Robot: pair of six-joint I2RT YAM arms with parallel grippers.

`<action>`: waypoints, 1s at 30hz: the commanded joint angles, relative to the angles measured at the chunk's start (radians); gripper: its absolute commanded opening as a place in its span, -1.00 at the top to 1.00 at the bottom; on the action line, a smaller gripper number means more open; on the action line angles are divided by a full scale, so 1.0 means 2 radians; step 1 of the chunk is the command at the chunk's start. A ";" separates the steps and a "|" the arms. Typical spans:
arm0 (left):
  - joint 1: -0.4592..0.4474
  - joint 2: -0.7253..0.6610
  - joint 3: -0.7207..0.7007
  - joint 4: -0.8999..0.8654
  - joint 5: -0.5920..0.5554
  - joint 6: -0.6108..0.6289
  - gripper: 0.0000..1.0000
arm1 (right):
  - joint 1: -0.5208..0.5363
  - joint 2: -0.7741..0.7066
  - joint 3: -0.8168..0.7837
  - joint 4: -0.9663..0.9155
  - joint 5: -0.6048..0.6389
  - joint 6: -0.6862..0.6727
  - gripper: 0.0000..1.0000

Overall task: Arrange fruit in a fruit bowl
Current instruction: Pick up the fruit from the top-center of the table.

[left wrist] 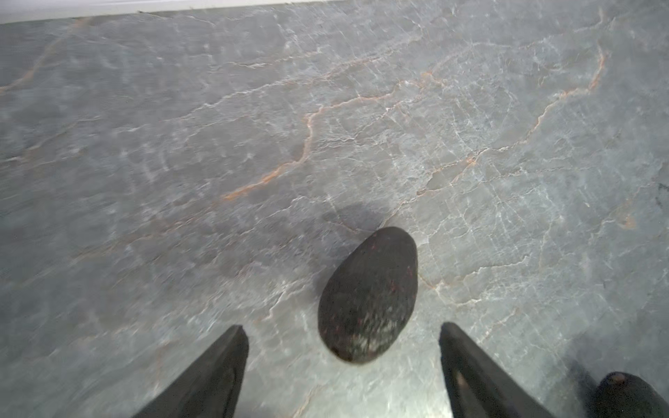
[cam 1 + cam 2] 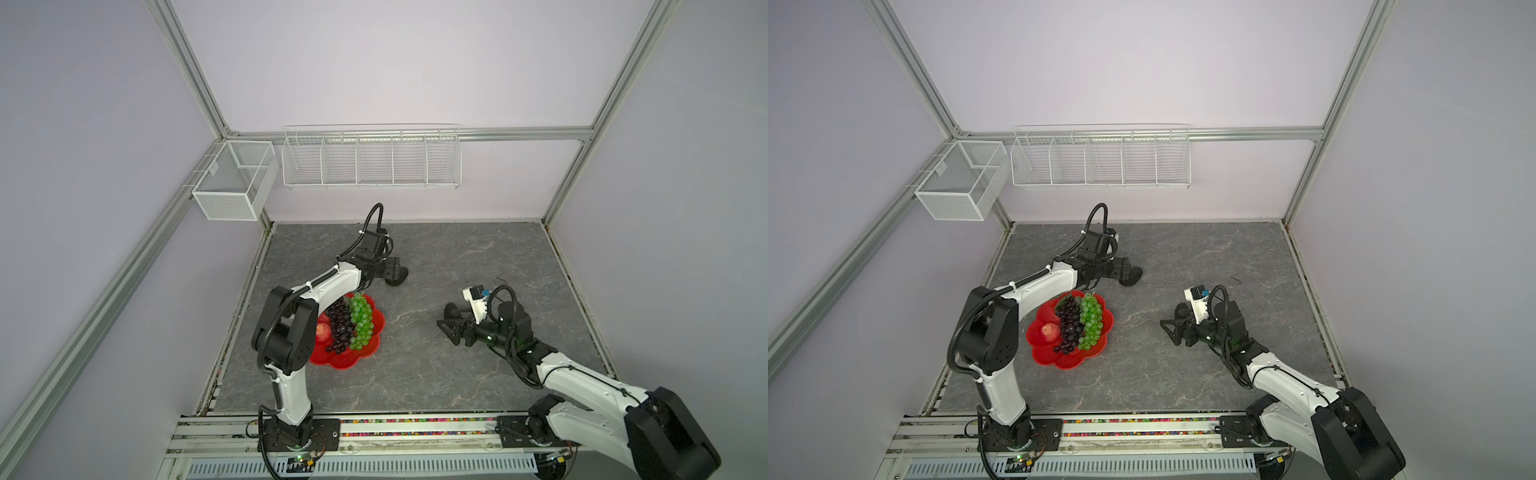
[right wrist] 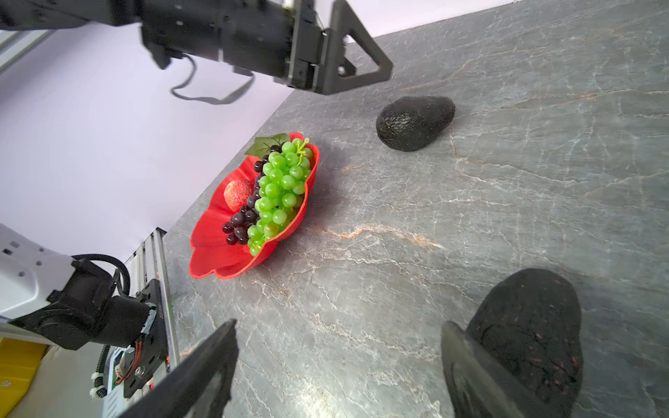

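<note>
1. Over on the left arm's side of the grey veined table sits the red scalloped fruit bowl. That arm's elbow covers part of it in the top left view.
2. Lying in it side by side and touching are a green grape bunch and a dark purple grape bunch. A red-pink fruit rests against the purple one.
3. From low down, the right wrist view shows the bowl's raised wavy wall, which the top views flatten.
4. Two blackish avocados lie on the table outside the bowl. The left avocado is just beyond it, and the right avocado is well off to its side.
5. The left wrist view shows what the top views hide. The left gripper is spread wide, and the left avocado lies between and ahead of its tips with a gap on each side. The avocado's skin is pebbled with reddish flecks.
6. The right gripper also stands wide with nothing between its fingers. The right avocado lies just outside one finger.
</note>
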 commanded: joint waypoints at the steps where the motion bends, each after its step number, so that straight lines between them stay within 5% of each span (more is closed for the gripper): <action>1: -0.001 0.034 0.048 -0.043 0.034 0.068 -0.69 | -0.004 -0.003 -0.004 0.019 -0.011 0.008 -0.77; 13: 0.004 0.078 0.058 -0.045 0.132 0.118 -0.72 | -0.005 0.006 -0.002 0.026 -0.022 0.010 -0.78; 20: -0.002 0.079 0.025 -0.019 0.110 0.113 -0.69 | -0.005 0.011 -0.002 0.032 -0.024 0.011 -0.77; 30: -0.006 0.072 0.005 0.026 0.054 0.087 -0.25 | -0.005 0.013 0.000 0.029 -0.024 0.009 -0.77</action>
